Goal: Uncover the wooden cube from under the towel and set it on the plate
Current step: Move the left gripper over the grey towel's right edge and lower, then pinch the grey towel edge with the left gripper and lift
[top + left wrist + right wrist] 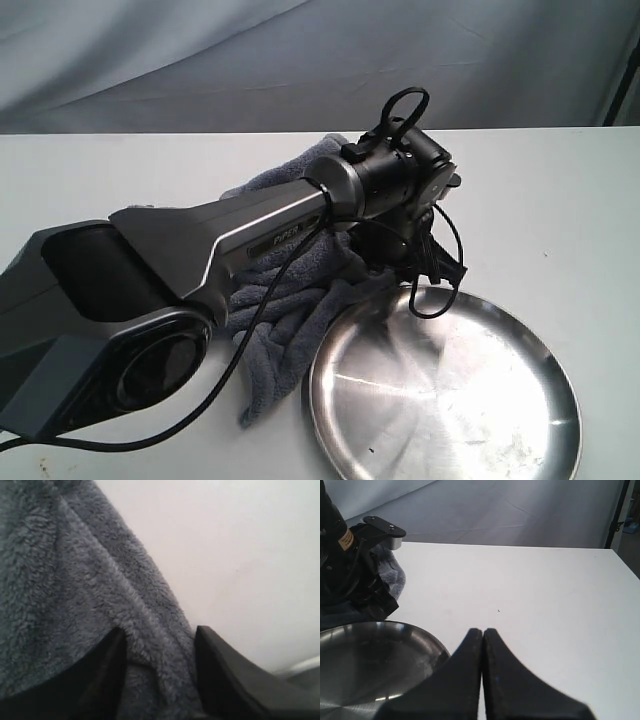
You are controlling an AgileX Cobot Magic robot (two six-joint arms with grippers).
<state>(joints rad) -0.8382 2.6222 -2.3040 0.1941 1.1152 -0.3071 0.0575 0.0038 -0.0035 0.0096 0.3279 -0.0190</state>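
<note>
The dark blue-grey towel [290,295] lies bunched on the white table, its edge against the steel plate [450,400]. The wooden cube is hidden. My left arm reaches across the towel, and its wrist [400,170] covers the towel's far right part. In the left wrist view my left gripper [159,632] is pressed into the towel [75,580], with a thick plush fold between its closing fingers [112,650]. My right gripper [482,632] is shut on nothing, raised over the table beside the plate [365,655]. The towel [394,572] peeks out behind the left arm.
The white table [560,200] stretches to the right of and behind the towel. A grey cloth backdrop [300,60] hangs behind it. The left arm's black cable [440,290] loops down over the plate's far rim.
</note>
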